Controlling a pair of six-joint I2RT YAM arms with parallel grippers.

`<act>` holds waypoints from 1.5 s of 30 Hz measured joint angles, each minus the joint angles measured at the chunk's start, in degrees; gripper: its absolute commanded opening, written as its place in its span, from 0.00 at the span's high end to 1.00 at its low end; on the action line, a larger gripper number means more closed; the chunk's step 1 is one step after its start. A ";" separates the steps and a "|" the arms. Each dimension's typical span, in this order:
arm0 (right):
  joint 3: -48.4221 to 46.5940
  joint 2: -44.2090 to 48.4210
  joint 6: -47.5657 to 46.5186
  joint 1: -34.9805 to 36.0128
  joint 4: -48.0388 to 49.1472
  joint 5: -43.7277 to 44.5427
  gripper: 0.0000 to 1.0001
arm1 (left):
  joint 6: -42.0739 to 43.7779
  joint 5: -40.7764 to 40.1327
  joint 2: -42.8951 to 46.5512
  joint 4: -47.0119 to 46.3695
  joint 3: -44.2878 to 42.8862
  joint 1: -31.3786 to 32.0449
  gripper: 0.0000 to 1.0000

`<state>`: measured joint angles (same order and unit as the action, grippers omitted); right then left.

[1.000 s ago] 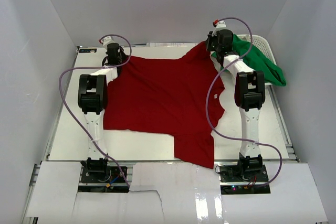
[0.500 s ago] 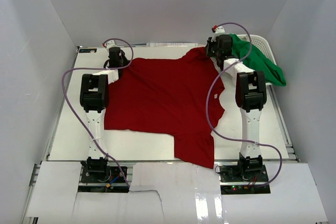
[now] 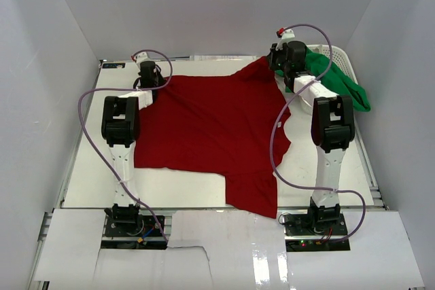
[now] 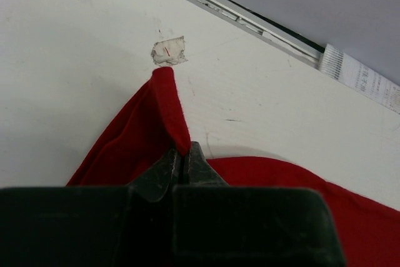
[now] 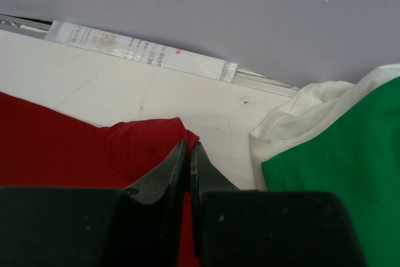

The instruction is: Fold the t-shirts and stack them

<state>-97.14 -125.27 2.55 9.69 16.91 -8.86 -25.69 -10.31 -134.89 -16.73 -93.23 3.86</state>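
The deep red t-shirt (image 3: 211, 127) lies spread over the white table, one part hanging over the front edge. My left gripper (image 3: 149, 78) is shut on its far left corner; in the left wrist view the red cloth (image 4: 159, 117) rises in a peak from between the closed jaws (image 4: 182, 154). My right gripper (image 3: 280, 64) is shut on the far right corner, with red cloth (image 5: 125, 148) pinched at the jaw tips (image 5: 189, 148). The bright green t-shirt (image 3: 336, 79) lies draped over the basket at the back right and shows in the right wrist view (image 5: 350, 167).
A white slotted plastic basket (image 3: 342, 56) stands at the back right under the green shirt. A torn patch (image 4: 167, 50) marks the table beyond the left gripper. White walls close in the back and both sides.
Both grippers stay at the shirt's far corners. The right arm has shifted slightly right and back, drawing that corner out. The left arm has barely moved.
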 measured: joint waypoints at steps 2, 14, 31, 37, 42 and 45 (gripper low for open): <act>1.51 1.33 0.00 0.09 0.33 -0.13 0.92 | 0.00 -0.31 0.90 -0.02 0.66 0.00 1.00; 8.76 6.23 -0.04 0.52 1.27 -0.11 0.92 | 0.35 -1.62 5.22 -0.02 3.67 0.00 1.00; 7.87 10.43 -1.31 0.52 -0.20 1.33 0.92 | 0.63 -2.60 6.67 0.02 4.68 0.00 1.00; 8.55 13.11 -1.49 0.44 -0.22 1.68 0.92 | 0.83 -3.32 7.98 0.20 4.70 -0.04 1.00; 9.01 13.86 -1.49 0.39 -0.39 1.66 0.92 | 0.81 -3.85 9.92 0.44 4.70 -0.13 1.00; 10.27 14.49 -1.51 0.39 -0.42 1.86 0.92 | 0.83 -4.07 10.86 0.55 4.70 -0.15 1.00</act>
<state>-86.87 -110.78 1.04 10.09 16.49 -7.01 -24.86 -14.37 -124.03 -16.19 -88.53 3.70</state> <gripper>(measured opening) 0.086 0.070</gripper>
